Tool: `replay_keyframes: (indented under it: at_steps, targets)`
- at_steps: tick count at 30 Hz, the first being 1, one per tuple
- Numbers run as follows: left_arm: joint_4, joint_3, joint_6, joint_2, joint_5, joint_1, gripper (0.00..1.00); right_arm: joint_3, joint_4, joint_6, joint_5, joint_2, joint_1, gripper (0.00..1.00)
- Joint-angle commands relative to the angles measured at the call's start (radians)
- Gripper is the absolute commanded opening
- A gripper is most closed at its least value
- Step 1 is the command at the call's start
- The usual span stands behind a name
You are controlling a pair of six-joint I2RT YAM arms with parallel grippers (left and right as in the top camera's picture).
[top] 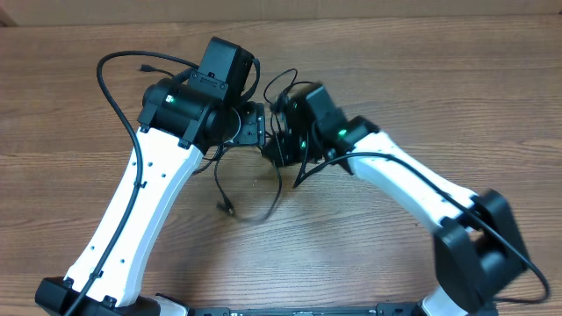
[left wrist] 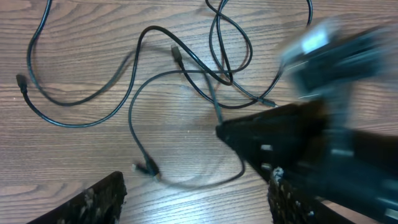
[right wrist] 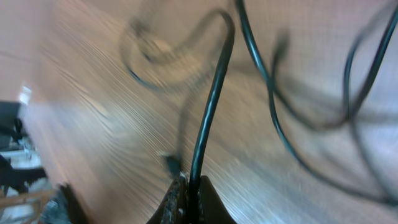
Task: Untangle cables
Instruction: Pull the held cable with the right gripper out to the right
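From my remote console I count two robot arms, the left arm (top: 140, 202) and the right arm (top: 399, 175), one wooden table (top: 53, 132), and at least two cables (right wrist: 210, 106) showing four plug ends (left wrist: 147, 167), the tangle hiding the exact tally.

the left arm (top: 140, 206) and right arm (top: 395, 174) have glossy white links. a black housing (top: 180, 110) caps the left link, a green light (top: 169, 99) on it and a thick black cable (top: 118, 219) below it. the left pincer (left wrist: 196, 186) has black, scuffed fingers (left wrist: 99, 199).

Looped cables (left wrist: 225, 78) clutter the centre; the table (top: 492, 105) edges lie open.
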Motion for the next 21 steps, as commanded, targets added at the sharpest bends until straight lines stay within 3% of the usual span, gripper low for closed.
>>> replay_keyframes:
  at_steps: [1, 11, 21]
  targets:
    - [0.003, -0.005, 0.004, -0.007, -0.009, 0.006, 0.75, 0.106, 0.006, -0.015, -0.021, -0.113, -0.035, 0.04]
    - [0.004, -0.005, -0.007, -0.007, -0.002, 0.006, 0.77, 0.350, 0.014, -0.015, -0.012, -0.290, -0.243, 0.04]
    - [0.003, -0.005, -0.006, -0.007, 0.017, 0.006, 0.77, 0.446, -0.043, -0.014, 0.236, -0.423, -0.700, 0.04]
